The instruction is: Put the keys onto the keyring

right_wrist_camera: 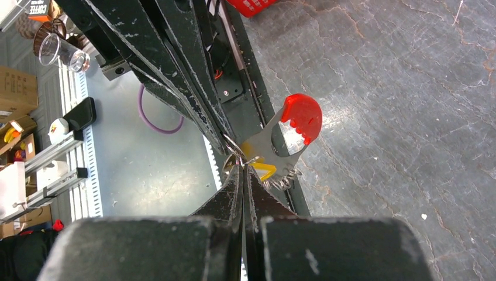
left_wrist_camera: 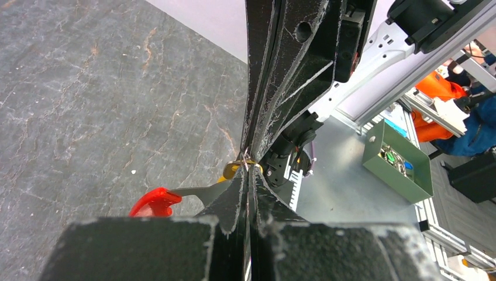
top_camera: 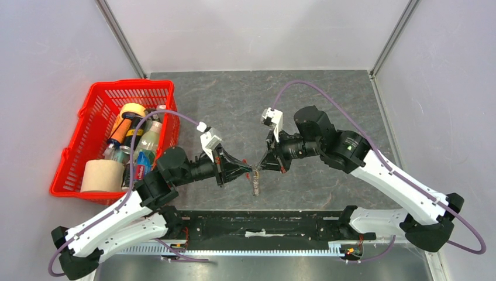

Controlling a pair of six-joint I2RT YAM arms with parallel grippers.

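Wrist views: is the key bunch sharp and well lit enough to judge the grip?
Left wrist: the dark fingers of the left gripper fill the centre and hide most of the silvery, red-tipped key bunch. Right wrist: bunch sharp, evenly lit, pinched by the right gripper. Top external: crisp, but bunch tiny.

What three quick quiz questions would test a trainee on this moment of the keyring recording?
1. True or false: the left pincer and the right pincer meet tip to tip, both shut, with the bunch of keys at their tips.
2. Where on the table is the red basket? A) the left arm's side B) the right arm's side C) between the arms
3. Fill in: in the right wrist view, the silver piece by the tips has a ___ tab.
Key: 1 true; 2 A; 3 red.
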